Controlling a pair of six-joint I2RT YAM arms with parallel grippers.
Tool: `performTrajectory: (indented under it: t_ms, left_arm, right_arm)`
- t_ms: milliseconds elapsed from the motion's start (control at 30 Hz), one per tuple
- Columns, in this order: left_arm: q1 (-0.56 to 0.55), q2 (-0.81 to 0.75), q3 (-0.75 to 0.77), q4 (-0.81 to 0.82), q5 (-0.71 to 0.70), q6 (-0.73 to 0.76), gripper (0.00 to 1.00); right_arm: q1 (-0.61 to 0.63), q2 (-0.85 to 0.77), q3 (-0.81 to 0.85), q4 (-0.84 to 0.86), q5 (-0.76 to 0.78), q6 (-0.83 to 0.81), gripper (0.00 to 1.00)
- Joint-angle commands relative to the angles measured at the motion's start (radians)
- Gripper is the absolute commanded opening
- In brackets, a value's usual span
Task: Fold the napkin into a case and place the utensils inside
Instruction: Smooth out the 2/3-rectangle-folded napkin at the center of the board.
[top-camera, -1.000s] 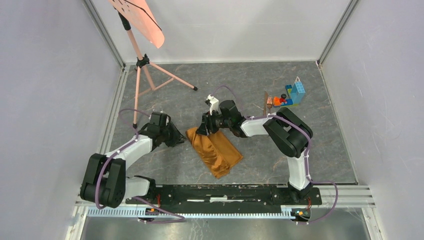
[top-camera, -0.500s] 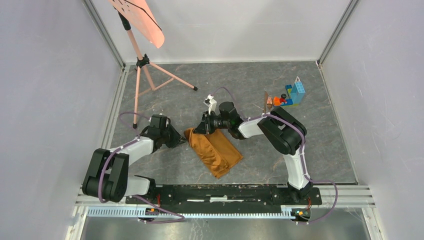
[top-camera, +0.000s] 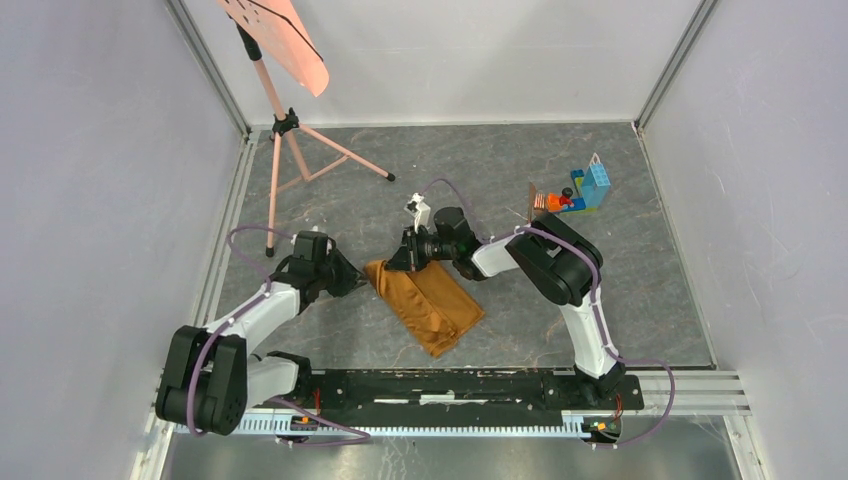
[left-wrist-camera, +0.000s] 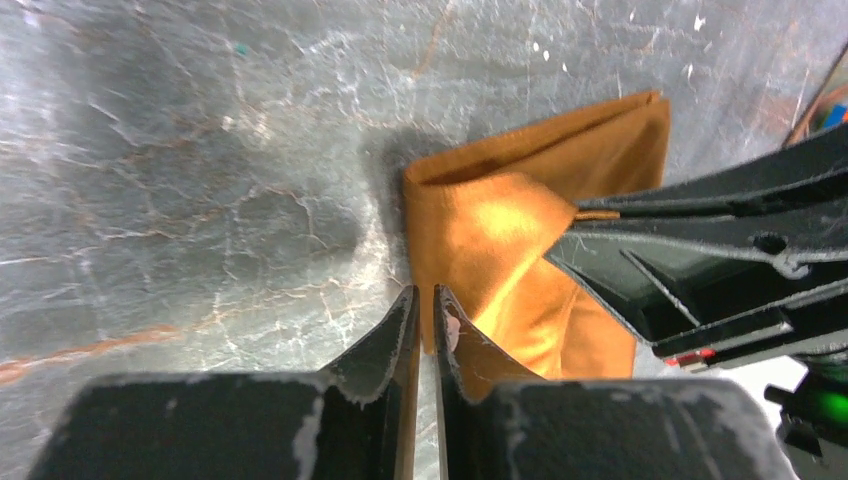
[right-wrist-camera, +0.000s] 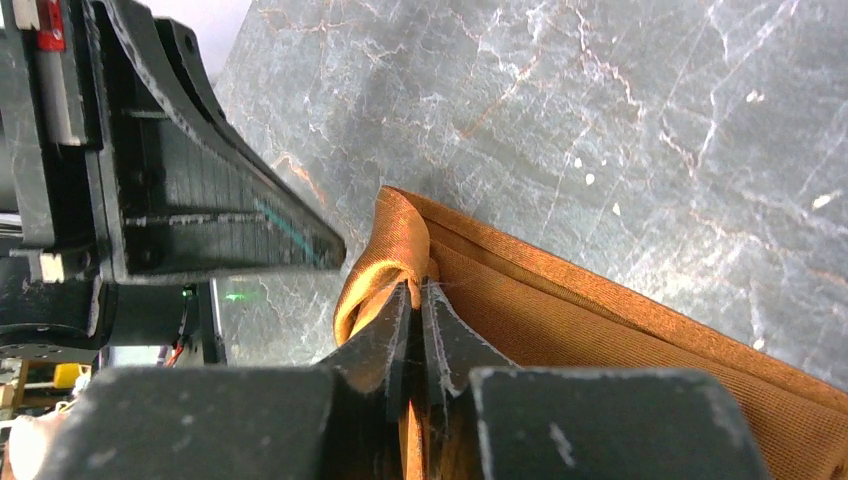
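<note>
The napkin (top-camera: 432, 300) lies folded into an orange-brown strip on the marble floor, running diagonally toward the near right. My right gripper (top-camera: 398, 262) is shut on a bunched fold (right-wrist-camera: 385, 250) at the strip's far left end, with the cloth pinched between its tips (right-wrist-camera: 417, 290). My left gripper (top-camera: 358, 275) comes in from the left. Its fingers stand almost together (left-wrist-camera: 425, 298) on the napkin's left edge (left-wrist-camera: 440, 200). The two grippers face each other, a few centimetres apart. The utensils (top-camera: 538, 204) are slim brown pieces beside the toy bricks at the far right.
A colourful toy brick pile (top-camera: 585, 190) sits at the far right of the floor. A tripod stand (top-camera: 290, 150) with a salmon-pink sheet (top-camera: 285, 40) occupies the far left. Grey walls enclose the floor, and a black rail (top-camera: 450, 385) runs along the near edge.
Both grippers have closed. The right one shifted slightly left with the napkin's end, and the left one barely moved at that same corner. The napkin's far left corner moved a little leftward.
</note>
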Motion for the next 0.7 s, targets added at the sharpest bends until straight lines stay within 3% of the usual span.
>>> performTrajectory:
  t_ms: [0,400,567,667]
  left_arm:
    - [0.004,0.026,0.043,0.041,0.132,0.045,0.15]
    - [0.006,0.053,0.11,0.035,0.101,0.027,0.12]
    - [0.006,0.117,0.145,0.063,0.122,0.025,0.1]
    - [0.005,0.118,0.152,0.066,0.121,0.021,0.09]
  right_arm:
    - [0.007,0.023,0.065,-0.004,0.001,-0.031,0.1]
    - [0.008,0.05,0.094,-0.036,-0.004,-0.051,0.15]
    - [0.008,0.05,0.127,-0.093,0.005,-0.083,0.25]
    - [0.008,0.021,0.175,-0.226,0.035,-0.139,0.36]
